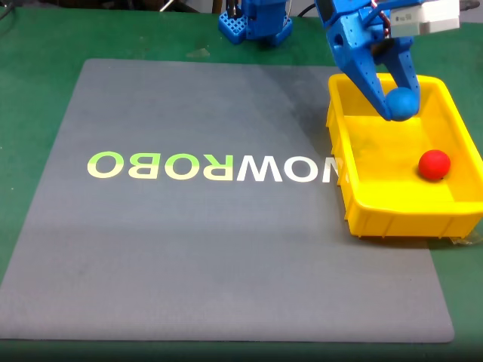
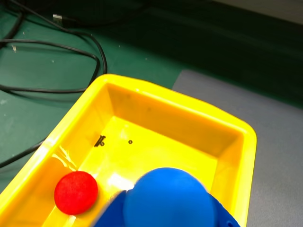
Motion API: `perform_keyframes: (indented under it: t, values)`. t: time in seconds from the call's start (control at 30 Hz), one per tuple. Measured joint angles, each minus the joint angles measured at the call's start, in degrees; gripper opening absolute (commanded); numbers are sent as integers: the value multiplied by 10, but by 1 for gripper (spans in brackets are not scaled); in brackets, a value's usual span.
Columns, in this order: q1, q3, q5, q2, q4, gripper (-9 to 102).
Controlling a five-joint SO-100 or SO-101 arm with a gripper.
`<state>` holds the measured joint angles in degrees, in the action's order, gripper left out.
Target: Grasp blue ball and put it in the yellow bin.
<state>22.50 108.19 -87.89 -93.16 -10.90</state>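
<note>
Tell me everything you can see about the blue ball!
The small round matte bright-blue ball looks smooth and plain. The blue plastic gripper holds it between its fingers, up over the bright yellow plastic bin. It hangs above the bin's floor, apart from the small red ball lying inside.

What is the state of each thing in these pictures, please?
Gripper: shut on the blue ball, above the bin.
Blue ball: held, not yet released.
Red ball: resting on the bin floor.
Yellow bin: upright, on the mat's edge.
Mat: flat on the table.
</note>
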Motion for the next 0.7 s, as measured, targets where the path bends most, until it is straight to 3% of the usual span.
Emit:
perform_keyframes:
  t: [0.17,0.47,0.6,0.7]
  values:
    - [0,0,0,1,9,42]
    - [4,0,5,0,10,42]
    - [-9,1,5,-28,-7,39]
    - [-34,40,-7,-90,-14,31]
